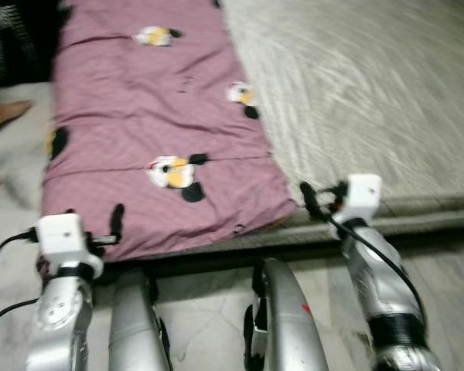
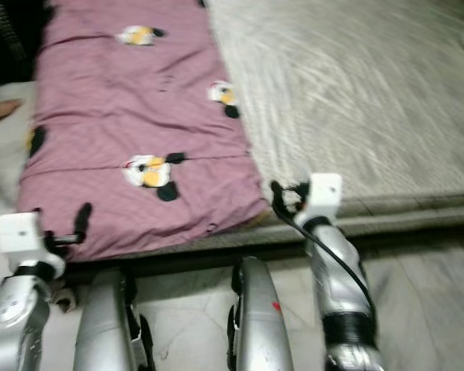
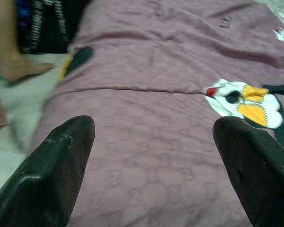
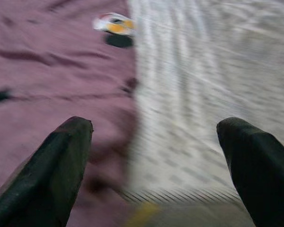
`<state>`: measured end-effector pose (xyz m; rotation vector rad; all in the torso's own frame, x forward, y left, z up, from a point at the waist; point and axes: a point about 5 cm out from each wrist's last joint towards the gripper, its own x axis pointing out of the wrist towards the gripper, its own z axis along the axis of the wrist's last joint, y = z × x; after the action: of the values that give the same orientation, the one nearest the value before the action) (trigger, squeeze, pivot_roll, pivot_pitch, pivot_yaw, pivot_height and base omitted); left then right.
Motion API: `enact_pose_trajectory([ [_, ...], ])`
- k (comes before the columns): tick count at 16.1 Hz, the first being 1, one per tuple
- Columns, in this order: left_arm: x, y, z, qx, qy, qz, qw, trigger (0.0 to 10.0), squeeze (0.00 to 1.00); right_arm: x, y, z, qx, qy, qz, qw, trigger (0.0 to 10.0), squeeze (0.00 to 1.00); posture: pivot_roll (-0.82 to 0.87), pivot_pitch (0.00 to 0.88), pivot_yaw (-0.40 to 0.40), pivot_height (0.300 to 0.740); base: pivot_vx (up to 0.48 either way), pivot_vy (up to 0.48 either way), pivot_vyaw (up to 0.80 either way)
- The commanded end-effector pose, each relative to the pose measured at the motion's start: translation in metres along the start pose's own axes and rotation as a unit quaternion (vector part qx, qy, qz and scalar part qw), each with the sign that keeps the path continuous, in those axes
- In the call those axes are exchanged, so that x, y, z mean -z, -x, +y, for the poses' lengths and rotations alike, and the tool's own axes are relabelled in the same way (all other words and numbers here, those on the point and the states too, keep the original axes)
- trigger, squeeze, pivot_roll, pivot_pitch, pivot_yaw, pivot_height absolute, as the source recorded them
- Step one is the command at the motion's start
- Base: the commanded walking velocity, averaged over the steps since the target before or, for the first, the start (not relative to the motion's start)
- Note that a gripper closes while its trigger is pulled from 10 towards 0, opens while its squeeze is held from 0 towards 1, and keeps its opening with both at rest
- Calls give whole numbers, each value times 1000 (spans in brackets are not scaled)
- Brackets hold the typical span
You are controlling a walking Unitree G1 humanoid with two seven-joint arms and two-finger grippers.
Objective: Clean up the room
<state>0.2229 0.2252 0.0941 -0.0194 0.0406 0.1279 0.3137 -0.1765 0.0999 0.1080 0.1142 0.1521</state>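
A mauve blanket point(image 1: 155, 124) printed with cartoon figures lies flat over the left part of a low bed. My left gripper point(image 1: 93, 220) is open at the blanket's near left corner, just above the cloth, with nothing between its fingers point(image 3: 61, 161). My right gripper point(image 1: 325, 193) is open at the near right corner. It straddles the line where the blanket edge point(image 4: 128, 94) meets the pale sheet, and nothing is between its fingers point(image 4: 255, 165). All views are somewhat blurred.
A grey-white patterned sheet point(image 1: 356, 85) covers the bed to the right of the blanket. A person's bare foot point(image 3: 19, 68) stands on the floor left of the bed, by dark patterned fabric point(image 1: 15, 39). Pale tiled floor point(image 1: 441, 278) runs along the bed's near edge by my legs point(image 1: 286, 317).
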Motion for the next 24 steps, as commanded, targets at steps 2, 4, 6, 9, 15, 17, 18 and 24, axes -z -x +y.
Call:
enact_pose_trajectory([
  [2, 3, 12, -2, -6, -1, 16, 1000, 10000, 0, 4, -13, 8, -12, -39, 17, 999, 10000, 0, 93, 197, -74, 571, 0, 0, 0],
  [4, 4, 17, -6, 9, -2, 31, 999, 10000, 0, -2, -29, 24, -35, -71, 18, 997, 10000, 0, 100, 200, -58, 571, 0, 0, 0],
  [6, 1, 13, -7, 19, -3, 36, 999, 10000, 0, 3, -43, 49, -60, -80, 45, 994, 10000, 0, 104, 199, -45, 571, 0, 0, 0],
  [9, -2, 8, -9, 25, -5, 33, 999, 10000, 0, 22, -44, 63, -45, -38, 97, 994, 10000, 0, 108, 202, -40, 571, 0, 0, 0],
  [15, -1, 12, -7, 25, -4, 46, 999, 10000, 0, 72, -10, -5, 141, -80, 231, 959, 10000, 0, 118, 217, -55, 571, 0, 0, 0],
  [17, 0, 12, -6, 25, -3, 49, 998, 10000, 0, 77, 9, -24, 181, -102, 253, 945, 10000, 0, 107, 218, -54, 571, 0, 0, 0],
  [18, 0, 12, -6, 25, -3, 49, 998, 10000, 0, 79, 12, -25, 186, -112, 257, 942, 10000, 0, 103, 218, -54, 571, 0, 0, 0],
  [24, -2, 5, -7, 32, -3, 48, 998, 10000, 0, 18, 27, -52, 262, -107, 42, 958, 10000, 0, 79, 218, -39, 571, 0, 0, 0],
])
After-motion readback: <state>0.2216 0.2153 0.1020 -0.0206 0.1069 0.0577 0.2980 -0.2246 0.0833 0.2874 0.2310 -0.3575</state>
